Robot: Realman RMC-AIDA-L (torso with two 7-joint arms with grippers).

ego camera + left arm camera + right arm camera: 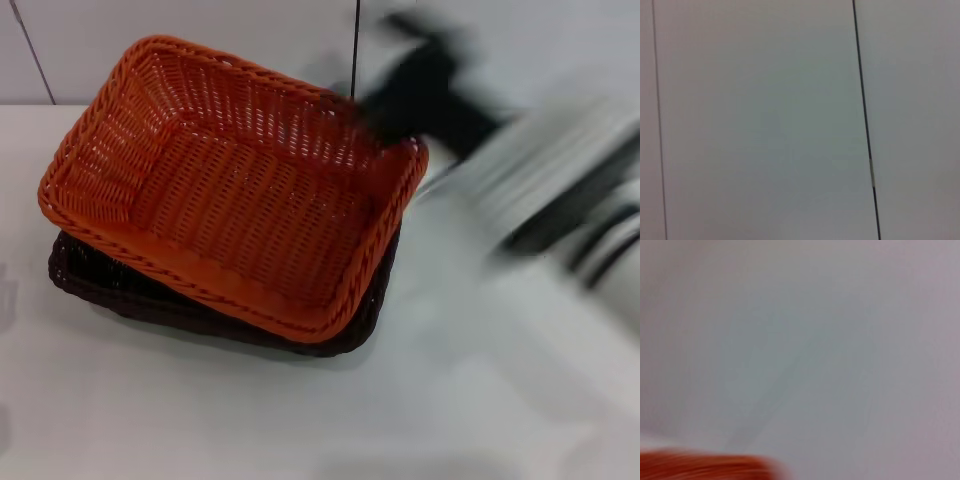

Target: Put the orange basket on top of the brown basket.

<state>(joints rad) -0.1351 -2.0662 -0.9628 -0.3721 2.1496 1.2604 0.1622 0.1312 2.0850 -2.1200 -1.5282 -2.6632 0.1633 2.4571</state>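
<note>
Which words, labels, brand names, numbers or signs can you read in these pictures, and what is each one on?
None: no view shows any readable text.
Orange basket: plain weave, no label.
Brown basket: only its rim shows, no label.
Table and wall: blank.
Right arm: blurred, nothing legible.

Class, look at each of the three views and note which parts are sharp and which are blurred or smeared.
Head view: the orange basket atop the brown basket is fairly sharp, while the right arm's hand is streaked by motion blur. Left wrist view: only a plain white wall with thin dark seams, evenly lit. Right wrist view: soft throughout, with a smeared orange strip of the basket at one edge.
</note>
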